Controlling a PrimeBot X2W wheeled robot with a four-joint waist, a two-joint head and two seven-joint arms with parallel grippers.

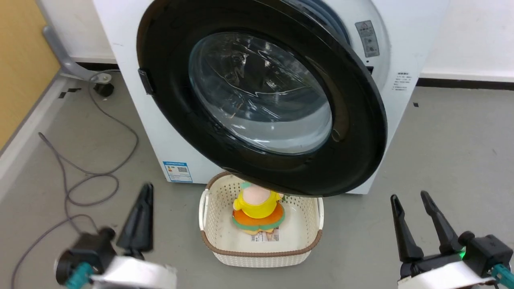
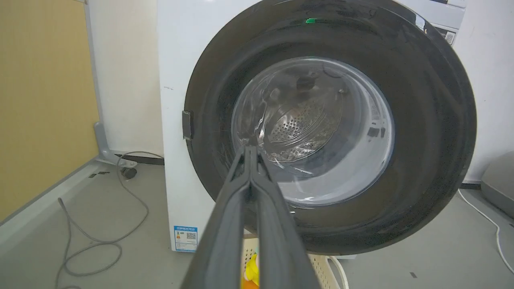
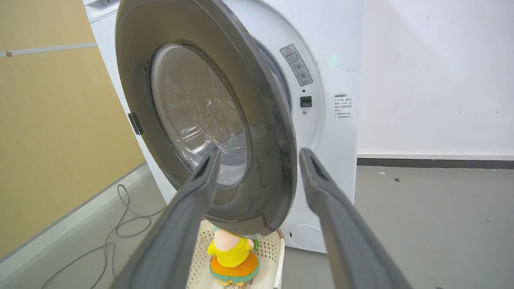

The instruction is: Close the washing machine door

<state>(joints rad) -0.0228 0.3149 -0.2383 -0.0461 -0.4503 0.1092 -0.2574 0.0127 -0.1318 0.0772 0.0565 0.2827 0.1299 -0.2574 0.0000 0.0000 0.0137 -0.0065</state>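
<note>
In the head view, a white front-loading washing machine [image 1: 160, 132] filled the top of the frame from about 10 o'clock to 2 o'clock. The washing machine door [image 1: 261, 96], round and black-rimmed with a bulging clear glass window, stood partly open across the centre. Its hinge [image 1: 145, 82] was at 9 o'clock on the rim, and its free edge at 3 o'clock swung out away from the machine's front. A gap showed there in the right wrist view, beside a small dark latch slot [image 3: 306, 101]. Below the door, at 6 o'clock, a cream plastic basket [image 1: 261, 257] sat on the grey floor [image 1: 441, 160], holding a yellow and orange plush toy [image 1: 257, 208]. The door's lowest edge overhung the back of the basket. The left gripper [image 1: 147, 188] hovered at 7 o'clock with its two dark fingers pressed together and nothing between them. It was apart from the door. The right gripper [image 1: 409, 195] hovered at 4 o'clock with its fingers spread apart and empty, close to the rim of the door. A grey cable [image 1: 100, 120] looped over the floor at 9 o'clock.
</note>
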